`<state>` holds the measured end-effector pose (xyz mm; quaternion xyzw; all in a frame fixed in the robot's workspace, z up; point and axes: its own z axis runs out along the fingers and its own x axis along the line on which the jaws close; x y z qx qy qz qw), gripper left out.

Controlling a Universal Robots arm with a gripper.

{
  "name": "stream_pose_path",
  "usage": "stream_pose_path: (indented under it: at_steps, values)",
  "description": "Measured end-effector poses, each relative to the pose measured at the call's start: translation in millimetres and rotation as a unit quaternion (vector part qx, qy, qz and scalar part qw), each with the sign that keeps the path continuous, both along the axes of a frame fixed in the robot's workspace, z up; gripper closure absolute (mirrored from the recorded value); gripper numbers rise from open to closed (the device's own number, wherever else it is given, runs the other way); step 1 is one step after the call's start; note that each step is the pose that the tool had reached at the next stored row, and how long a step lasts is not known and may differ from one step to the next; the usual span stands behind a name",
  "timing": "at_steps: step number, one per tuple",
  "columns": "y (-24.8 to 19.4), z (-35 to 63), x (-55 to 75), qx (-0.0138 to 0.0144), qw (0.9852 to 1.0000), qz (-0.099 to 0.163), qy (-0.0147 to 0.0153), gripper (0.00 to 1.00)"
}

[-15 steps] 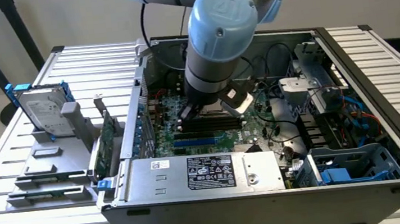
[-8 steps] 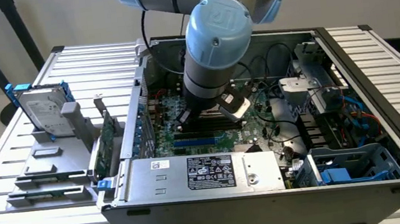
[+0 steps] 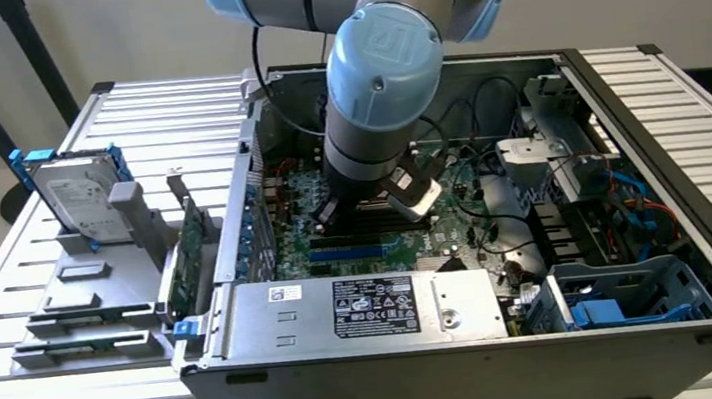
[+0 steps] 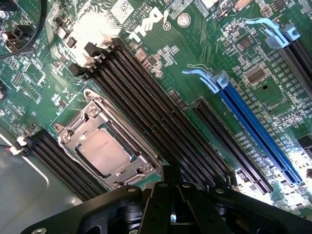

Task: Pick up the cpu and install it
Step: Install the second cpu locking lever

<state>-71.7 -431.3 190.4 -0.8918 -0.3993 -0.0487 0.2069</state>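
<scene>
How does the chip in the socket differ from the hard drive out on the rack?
The chip is small, square and lies flat inside its metal frame on the green board; the hard drive is larger, rectangular and stands upright in a grey holder outside the case, with blue side rails. Both have pale silver tops.

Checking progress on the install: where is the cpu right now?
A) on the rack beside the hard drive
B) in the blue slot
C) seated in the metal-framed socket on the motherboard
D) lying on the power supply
C: the wrist view shows the cpu lying flat inside the socket frame on the motherboard.
</scene>
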Motion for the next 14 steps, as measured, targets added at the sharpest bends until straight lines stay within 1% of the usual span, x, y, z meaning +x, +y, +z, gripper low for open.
stream_pose_path:
  at_steps: [14]
  values:
    - [3.3,-0.8,-0.3,0.0001,1.0,0.0,-0.0001,0.89]
